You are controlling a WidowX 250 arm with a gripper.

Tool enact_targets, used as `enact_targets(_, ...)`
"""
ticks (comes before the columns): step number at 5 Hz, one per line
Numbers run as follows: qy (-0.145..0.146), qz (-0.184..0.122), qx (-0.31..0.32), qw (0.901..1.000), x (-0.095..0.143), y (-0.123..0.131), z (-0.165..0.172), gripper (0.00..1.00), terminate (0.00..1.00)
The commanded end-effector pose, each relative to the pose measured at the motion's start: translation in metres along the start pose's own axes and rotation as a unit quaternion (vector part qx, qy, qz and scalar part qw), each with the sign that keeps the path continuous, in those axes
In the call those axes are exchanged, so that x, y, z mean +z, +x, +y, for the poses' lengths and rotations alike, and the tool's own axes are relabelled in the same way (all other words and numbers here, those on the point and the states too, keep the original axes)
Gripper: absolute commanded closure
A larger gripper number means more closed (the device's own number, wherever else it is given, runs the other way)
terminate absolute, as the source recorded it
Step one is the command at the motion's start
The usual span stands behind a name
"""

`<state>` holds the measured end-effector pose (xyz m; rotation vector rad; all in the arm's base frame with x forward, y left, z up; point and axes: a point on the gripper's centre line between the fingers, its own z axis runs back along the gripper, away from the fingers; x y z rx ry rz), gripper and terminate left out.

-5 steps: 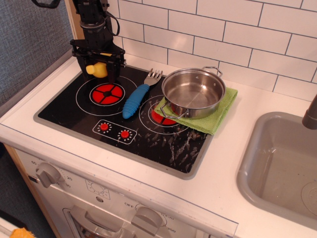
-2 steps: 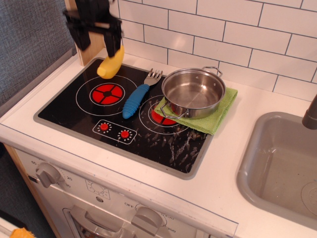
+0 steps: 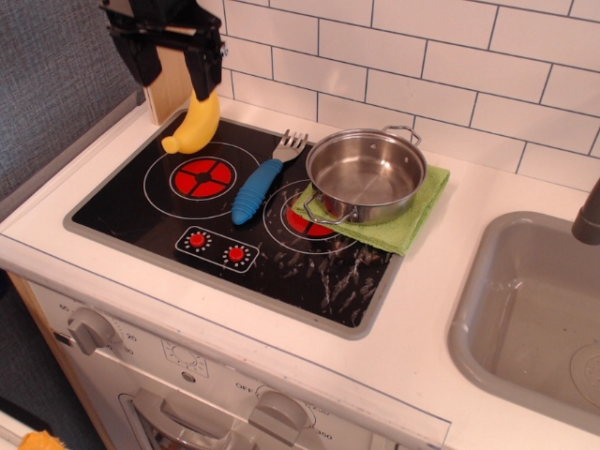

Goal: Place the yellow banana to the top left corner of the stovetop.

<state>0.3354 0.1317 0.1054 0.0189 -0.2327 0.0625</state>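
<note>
Gripper: the black robot gripper (image 3: 171, 67) hung above the far left corner, fingers spread apart.
Banana: the plump yellow plastic banana (image 3: 192, 125) lay on the glossy black stovetop (image 3: 309, 272), just beneath one finger.
Fork: the blue-handled fork (image 3: 262, 180) lay between the burners.

Fork (image 3: 260, 184) mid-stovetop, pot (image 3: 367, 174) at its right edge

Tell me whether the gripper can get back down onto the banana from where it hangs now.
Probably yes. The gripper hangs just above the yellow banana, which leans at the stovetop's top left corner. Nothing lies between them; the fork and pot sit off to the side.
</note>
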Motion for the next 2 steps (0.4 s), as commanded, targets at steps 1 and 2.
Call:
enact_targets(1, 0.013, -0.026, 0.024, 0.9993, 0.0197, -0.0106, -0.0029, 0.0, 0.0)
enact_targets(2, 0.013, -0.026, 0.024, 0.9993, 0.0197, -0.0106, -0.0029, 0.0, 1.0)
